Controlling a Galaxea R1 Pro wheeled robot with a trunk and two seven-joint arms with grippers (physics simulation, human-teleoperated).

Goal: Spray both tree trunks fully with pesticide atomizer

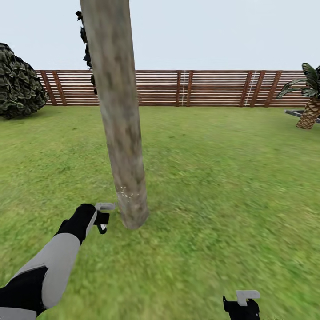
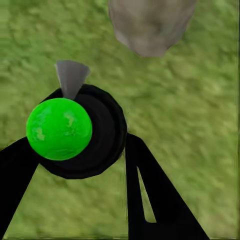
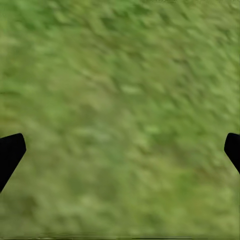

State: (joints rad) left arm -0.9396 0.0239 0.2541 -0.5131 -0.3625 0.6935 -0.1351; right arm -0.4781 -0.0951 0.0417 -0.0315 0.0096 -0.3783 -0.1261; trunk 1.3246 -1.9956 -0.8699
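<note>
A thick, smooth, mottled tan-grey tree trunk rose from the blurry lawn, a few white pesticide specks near its base, with the left gripper just beside that base. The left wrist view showed the left gripper's black fingers closed on the pesticide atomizer, a dark round body with a glossy green cap and a grey nozzle pointing toward the trunk's base. The right gripper hung well apart from the trunk, its fingers spread wide over bare grass, holding nothing

We look from head height forward and down over lawn to the far fence, tree trunk near at centre left, our left wrist view close above grass, sharing that trunk's base, our right wrist view down on grass.
</note>
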